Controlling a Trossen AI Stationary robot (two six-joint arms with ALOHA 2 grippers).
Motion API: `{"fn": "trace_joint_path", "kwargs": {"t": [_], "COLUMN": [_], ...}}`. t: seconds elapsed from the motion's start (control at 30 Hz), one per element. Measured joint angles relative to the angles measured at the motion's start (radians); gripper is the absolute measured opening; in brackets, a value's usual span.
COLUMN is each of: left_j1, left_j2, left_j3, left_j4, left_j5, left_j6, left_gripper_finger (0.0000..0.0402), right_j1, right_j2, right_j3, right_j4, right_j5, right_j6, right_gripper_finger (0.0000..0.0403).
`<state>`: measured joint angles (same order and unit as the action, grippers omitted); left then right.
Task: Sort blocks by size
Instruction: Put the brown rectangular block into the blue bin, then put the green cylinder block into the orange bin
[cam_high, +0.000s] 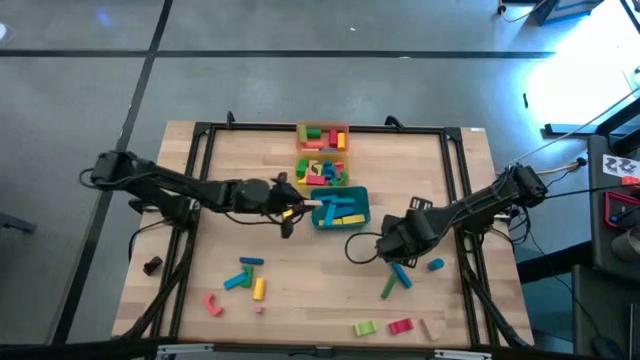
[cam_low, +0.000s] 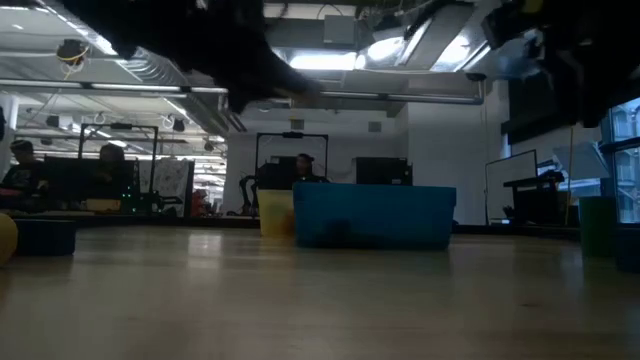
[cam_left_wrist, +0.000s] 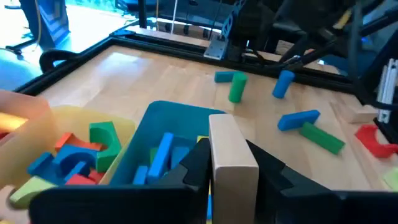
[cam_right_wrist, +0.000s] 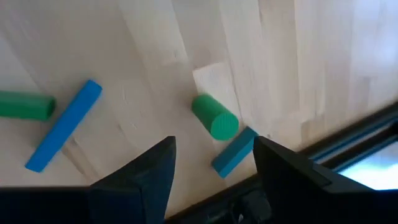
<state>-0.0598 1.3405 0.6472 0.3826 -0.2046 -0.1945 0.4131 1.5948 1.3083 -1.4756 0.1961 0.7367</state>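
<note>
My left gripper (cam_high: 298, 208) is shut on a pale wooden bar block (cam_left_wrist: 231, 149) over the left rim of the teal tray (cam_high: 367, 208), which holds blue and yellow bars. The yellow tray (cam_left_wrist: 68, 118) beside it holds a green arch and orange and blue blocks. My right gripper (cam_right_wrist: 214, 146) is open and empty, well above the table right of the teal tray. A green cylinder (cam_right_wrist: 214, 117) and a short blue block (cam_right_wrist: 235, 151) lie on the wood ahead of its fingers. A blue bar (cam_right_wrist: 62, 134) and a green bar (cam_right_wrist: 25, 104) lie nearby. My left gripper pinches the pale bar's two long sides (cam_left_wrist: 214, 171) between its two fingers, near the bar's rear end. The fingers come from the table's left and lie along the bar. The bar sticks out forward past the fingertips, lifted clear above the teal tray's rim (cam_left_wrist: 155, 115).
An orange tray (cam_high: 322, 135) and the yellow tray (cam_high: 322, 168) stand in a row behind the teal tray. Loose blocks lie at the front left (cam_high: 245, 275) and front right (cam_high: 385, 325). A black frame rail (cam_high: 320, 128) runs around the table.
</note>
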Motion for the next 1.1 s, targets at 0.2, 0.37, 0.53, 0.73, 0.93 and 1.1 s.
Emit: {"fn": "trace_joint_path", "kwargs": {"t": [0.2,0.37,0.53,0.73,0.93,1.1], "left_j1": [0.053,0.084,0.099,0.1,0.1,0.1], "left_j2": [0.165,0.273,0.341,0.305,0.281,0.28], "left_j3": [0.0,0.032,0.082,0.09,0.09,0.09], "left_j4": [0.181,0.231,0.225,0.226,0.232,0.223], "left_j5": [0.018,0.019,0.018,0.019,0.018,0.019], "left_j6": [0.05,0.048,0.046,0.046,0.041,0.039], "left_gripper_finger": [0.0086,0.0107,0.0128,0.014,0.0141,0.0141], "right_j1": [0.029,0.025,0.025,0.025,0.025,-0.01], "right_j2": [0.0,-0.031,-0.121,-0.253,-0.339,-0.367], "right_j3": [-0.002,-0.028,-0.111,-0.229,-0.347,-0.419], "right_j4": [-0.088,-0.092,-0.062,0.09,0.224,0.262], "right_j5": [-0.003,0.003,0.029,0.021,0.011,-0.031], "right_j6": [0.002,0.0,0.046,0.095,0.096,0.093], "right_gripper_finger": [0.0218,0.0218,0.0218,0.0218,0.0218,0.0218]}}
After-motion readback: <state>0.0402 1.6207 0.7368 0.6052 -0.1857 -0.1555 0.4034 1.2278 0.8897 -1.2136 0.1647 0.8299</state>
